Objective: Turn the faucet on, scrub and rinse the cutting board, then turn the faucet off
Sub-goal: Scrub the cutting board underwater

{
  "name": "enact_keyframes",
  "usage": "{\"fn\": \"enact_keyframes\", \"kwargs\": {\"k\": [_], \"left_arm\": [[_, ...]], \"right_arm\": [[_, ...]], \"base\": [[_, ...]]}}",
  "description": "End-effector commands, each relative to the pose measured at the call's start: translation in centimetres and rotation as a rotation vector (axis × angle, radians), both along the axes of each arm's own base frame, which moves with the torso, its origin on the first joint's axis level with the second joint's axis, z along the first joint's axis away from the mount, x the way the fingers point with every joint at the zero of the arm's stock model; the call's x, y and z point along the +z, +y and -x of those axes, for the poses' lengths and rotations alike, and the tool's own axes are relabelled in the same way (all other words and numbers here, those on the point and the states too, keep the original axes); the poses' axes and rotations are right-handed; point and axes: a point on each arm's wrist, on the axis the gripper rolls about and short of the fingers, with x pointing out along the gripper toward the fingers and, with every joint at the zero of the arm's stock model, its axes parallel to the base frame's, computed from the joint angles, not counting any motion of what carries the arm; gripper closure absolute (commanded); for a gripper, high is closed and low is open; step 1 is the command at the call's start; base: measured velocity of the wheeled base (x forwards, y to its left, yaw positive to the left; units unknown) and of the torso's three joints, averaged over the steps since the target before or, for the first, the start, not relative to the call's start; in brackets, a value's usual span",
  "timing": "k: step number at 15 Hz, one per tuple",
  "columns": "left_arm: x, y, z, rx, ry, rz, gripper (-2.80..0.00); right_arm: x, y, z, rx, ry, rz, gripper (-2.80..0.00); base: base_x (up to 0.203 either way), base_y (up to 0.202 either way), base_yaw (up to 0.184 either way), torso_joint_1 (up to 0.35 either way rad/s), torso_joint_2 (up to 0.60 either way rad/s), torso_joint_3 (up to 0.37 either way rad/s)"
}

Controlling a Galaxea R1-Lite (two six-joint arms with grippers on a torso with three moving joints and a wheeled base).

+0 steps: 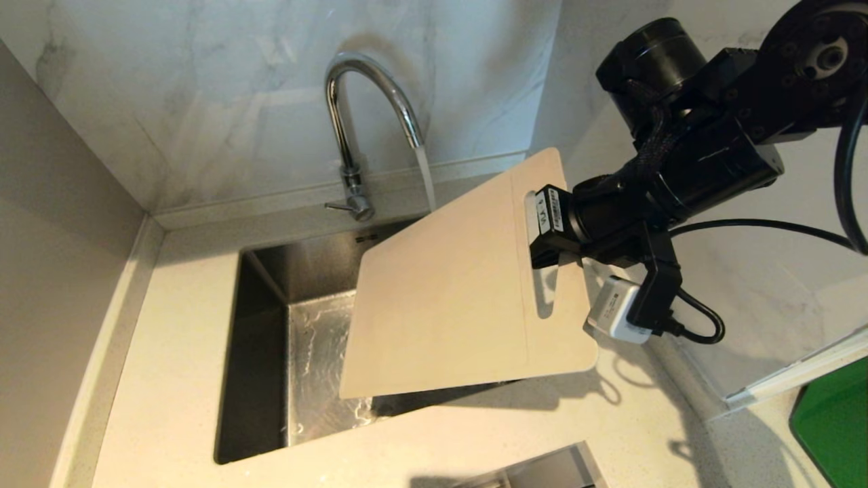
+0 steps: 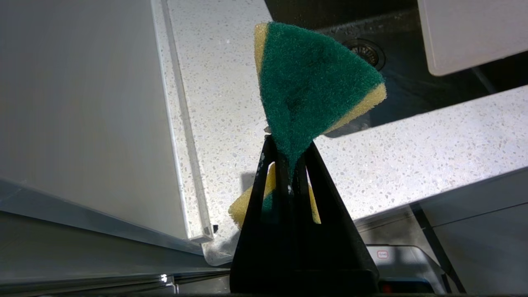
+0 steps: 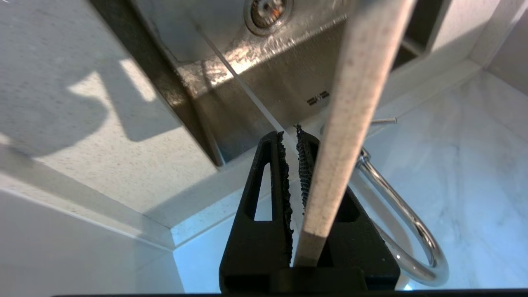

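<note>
The chrome faucet stands behind the sink, its lever out to the side and water running from the spout. The beige cutting board hangs tilted over the sink, and the stream drops at its far edge. My right gripper is shut on the board's handle end by the slot. In the right wrist view the board's edge runs out from between the right gripper fingers. My left gripper, outside the head view, is shut on a green-and-yellow sponge above the counter.
The steel sink is wet, with its drain below the board. Speckled counter surrounds it, with marble walls behind and at the right and a grey panel at the left. A green object sits at the far right.
</note>
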Motion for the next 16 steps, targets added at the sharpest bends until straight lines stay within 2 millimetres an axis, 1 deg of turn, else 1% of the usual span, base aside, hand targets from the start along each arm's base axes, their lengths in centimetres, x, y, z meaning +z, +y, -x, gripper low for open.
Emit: {"fn": "enact_keyframes", "kwargs": {"k": [1, 7, 12, 16], "left_arm": [[0.0, 0.0, 0.0, 0.0, 0.0, 0.0, 0.0], [0.0, 0.0, 0.0, 0.0, 0.0, -0.001, 0.0], [0.0, 0.0, 0.0, 0.0, 0.0, 0.0, 0.0], [0.0, 0.0, 0.0, 0.0, 0.0, 0.0, 0.0]], "right_arm": [[-0.4, 0.1, -0.3, 0.014, 0.011, 0.013, 0.0], [-0.9, 0.0, -1.1, 0.017, 0.025, -0.003, 0.0], [-1.0, 0.1, -1.4, 0.021, 0.021, -0.01, 0.0], [-1.9, 0.5, -2.7, 0.021, 0.018, -0.014, 0.0]], "base": [[0.0, 0.0, 0.0, 0.0, 0.0, 0.0], [0.0, 0.0, 0.0, 0.0, 0.0, 0.0], [0.0, 0.0, 0.0, 0.0, 0.0, 0.0], [0.0, 0.0, 0.0, 0.0, 0.0, 0.0]]}}
